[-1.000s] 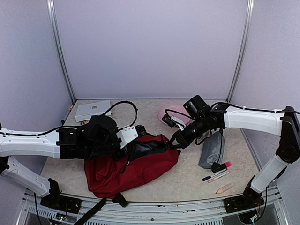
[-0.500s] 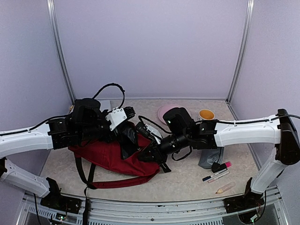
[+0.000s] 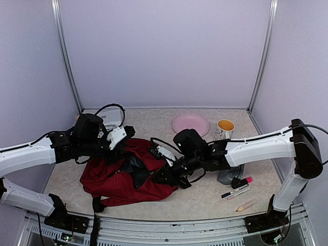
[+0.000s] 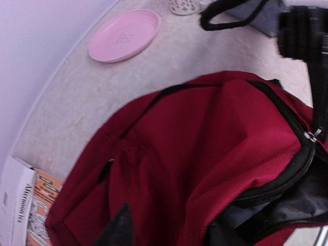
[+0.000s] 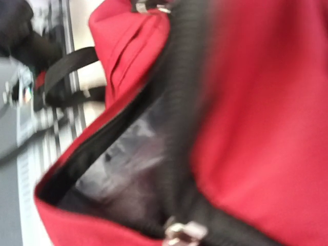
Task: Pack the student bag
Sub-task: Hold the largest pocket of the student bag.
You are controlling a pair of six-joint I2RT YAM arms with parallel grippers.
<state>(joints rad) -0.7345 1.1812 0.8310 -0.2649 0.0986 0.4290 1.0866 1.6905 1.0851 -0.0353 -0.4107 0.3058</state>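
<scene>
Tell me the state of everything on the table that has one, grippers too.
student bag, lying on the table, main zip open, grey lining showing
pink plate, empty
mug, upright
pencil pouch, lying flat, partly hidden by the right arm
left gripper, open, fingertips apart over the bag
right gripper, shut on the bag's zip edge

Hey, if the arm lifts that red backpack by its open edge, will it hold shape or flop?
Probably flop: the student bag lies crumpled with folds in its fabric, so it would likely sag from the lifted edge. It looks flat and slack, so probably light for its size. Its black strap trails loose and might drag or snag.
</scene>
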